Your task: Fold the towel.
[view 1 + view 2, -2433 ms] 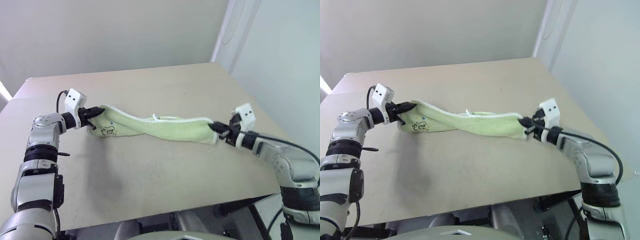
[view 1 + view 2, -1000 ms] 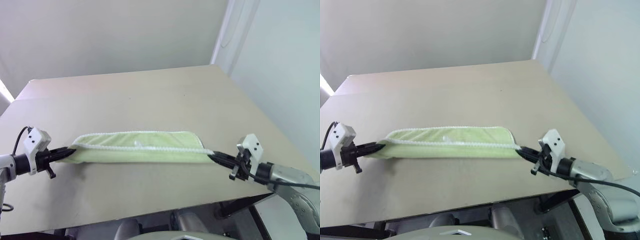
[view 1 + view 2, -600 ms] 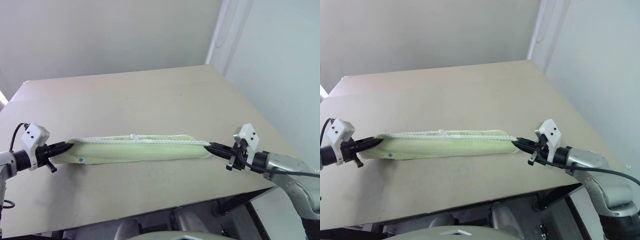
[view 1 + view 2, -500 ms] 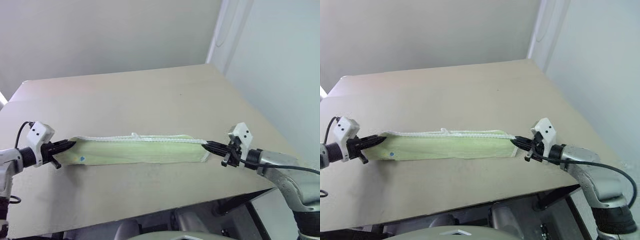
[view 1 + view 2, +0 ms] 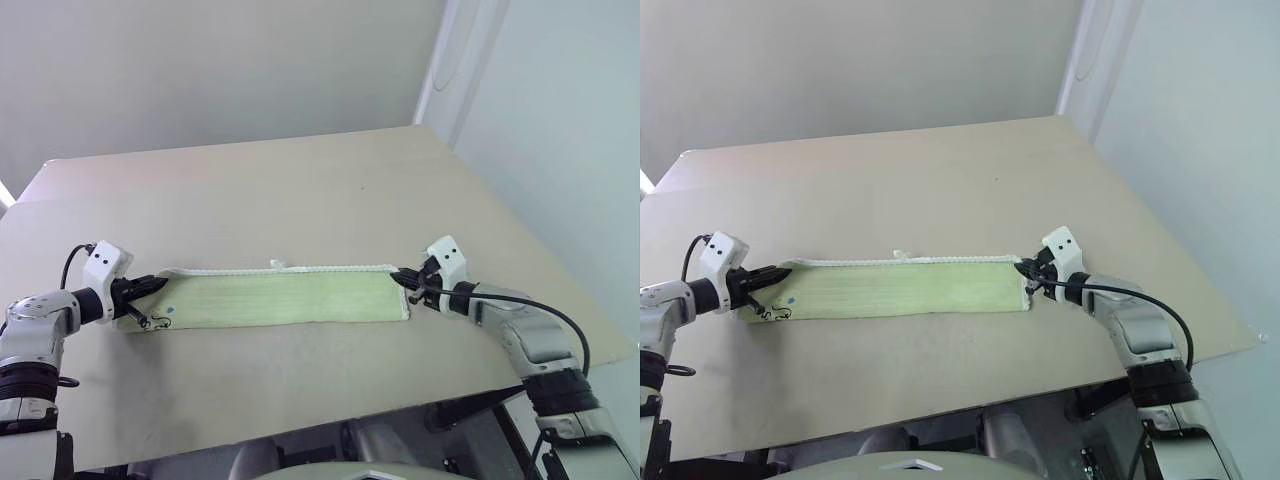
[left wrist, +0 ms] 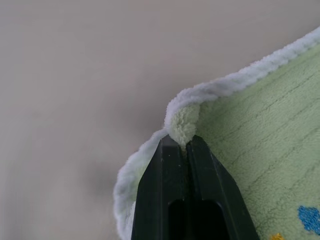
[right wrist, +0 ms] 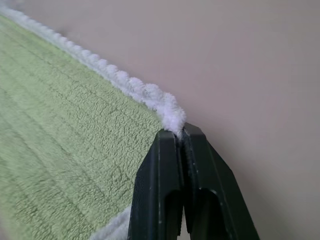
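I see both arms reaching low and inward, the towel (image 5: pixel 280 298) stretched flat on the table (image 5: pixel 300 190) between them. The left gripper (image 5: pixel 150 285) and right gripper (image 5: pixel 400 279) each pinch a far corner. My left wrist view adds coloured specks beside the fingers (image 6: pixel 165 195).

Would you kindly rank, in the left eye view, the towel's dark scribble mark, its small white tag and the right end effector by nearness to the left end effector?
1. The dark scribble mark, right beside the left end effector.
2. The small white tag, midway along the towel's far edge.
3. The right end effector, at the towel's opposite end.
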